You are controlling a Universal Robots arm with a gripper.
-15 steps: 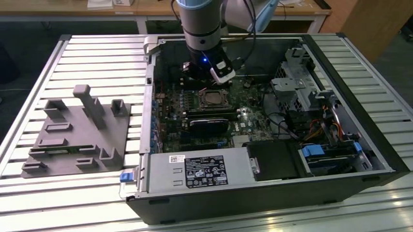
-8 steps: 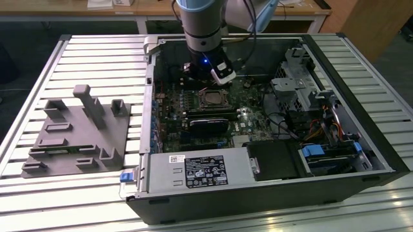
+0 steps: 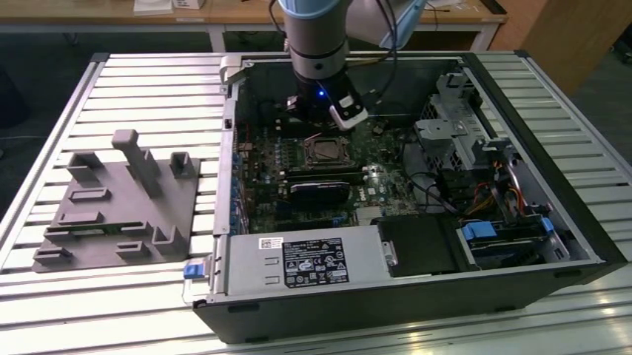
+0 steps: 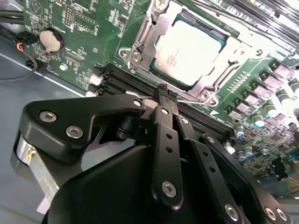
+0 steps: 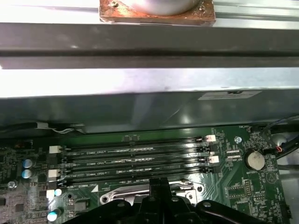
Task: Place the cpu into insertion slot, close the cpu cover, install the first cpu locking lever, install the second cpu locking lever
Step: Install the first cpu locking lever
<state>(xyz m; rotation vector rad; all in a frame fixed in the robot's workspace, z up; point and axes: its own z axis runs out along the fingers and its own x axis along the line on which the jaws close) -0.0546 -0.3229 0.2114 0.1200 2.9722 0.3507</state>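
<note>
Gripper (image 4: 165, 92) fingers pressed together over the memory slots (image 4: 126, 81), beside the socket where the cpu (image 4: 187, 50) lies framed by the cpu cover (image 4: 141, 38). The open computer case (image 3: 395, 305) stands on a slatted metal table (image 3: 148, 74), with a grey fixture (image 3: 118, 200) near the table's edge at the exterior view's left. The white label (image 3: 313, 261) on the case carries print too small to read.

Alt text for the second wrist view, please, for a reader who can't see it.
The gripper, fingers closed together, hangs over the black memory slots beside the cpu, which lies seated with the cpu cover down around it. A round coin battery sits on the green motherboard nearby.
</note>
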